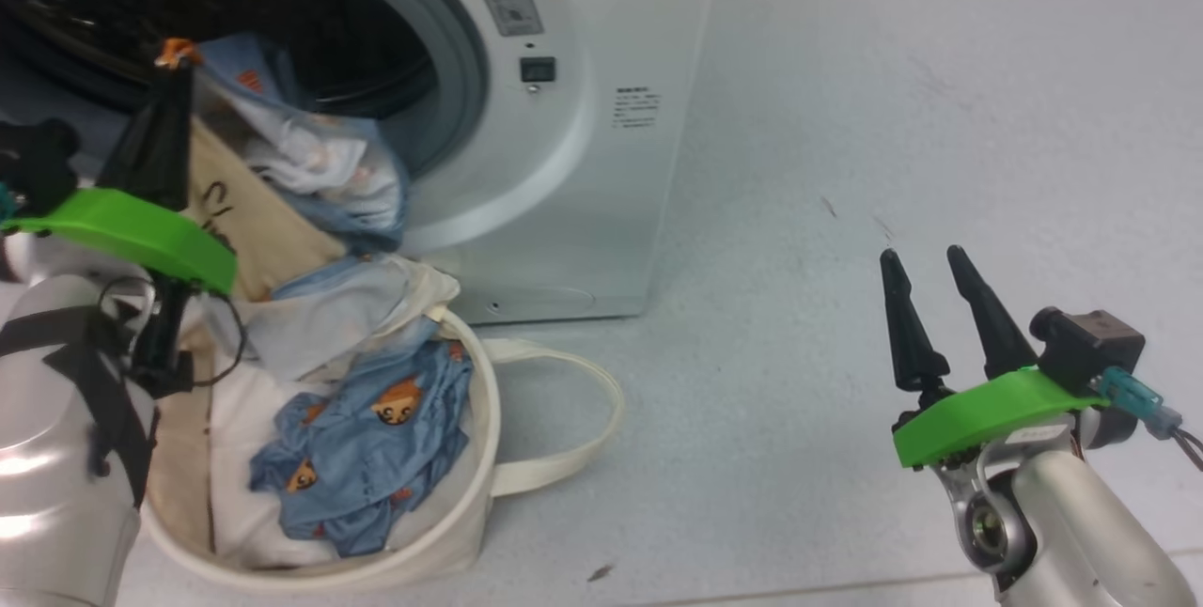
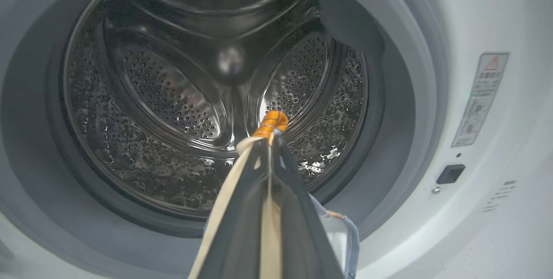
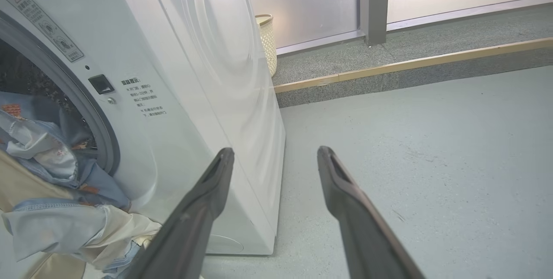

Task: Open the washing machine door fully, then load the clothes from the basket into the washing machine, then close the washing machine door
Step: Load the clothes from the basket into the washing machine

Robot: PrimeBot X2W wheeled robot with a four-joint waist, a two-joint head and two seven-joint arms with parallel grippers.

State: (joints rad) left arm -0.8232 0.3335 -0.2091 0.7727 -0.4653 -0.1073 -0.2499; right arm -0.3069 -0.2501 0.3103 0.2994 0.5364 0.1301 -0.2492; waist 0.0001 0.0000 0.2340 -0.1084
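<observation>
- Left wrist view: the left tool [image 2: 271, 141] is pinched fully shut on the clothes [image 2: 222, 214]. A cream piece is squeezed between its fingers, and an orange scrap pokes out past the tips.
- Its tips hang just before the mouth of the washing machine [image 2: 475, 210] and point into the steel drum [image 2: 173, 97]. The drum lies open ahead, ringed by the grey gasket [image 2: 397, 110].
- Head view: the held bundle, cream and light blue with orange prints, drapes down across the lower lip of the opening to the basket [image 1: 484, 419].
- The basket stands on the floor [image 1: 846, 118] just below the opening, close against the machine's front. More blue printed garments lie in it on white padding [image 1: 230, 438].
- One loop handle [image 1: 583, 419] lies flat on the floor at the basket's right.
- The right tool [image 1: 923, 259] has its fingers spread wide, holding and touching nothing, well to the right of the machine over bare floor.
- Right wrist view: the machine's side panel rises just left of these fingers. To the right, open floor runs to a low step with a wooden edge [image 3: 410, 61], and a pale woven bin [image 3: 268, 41] stands behind the machine.
</observation>
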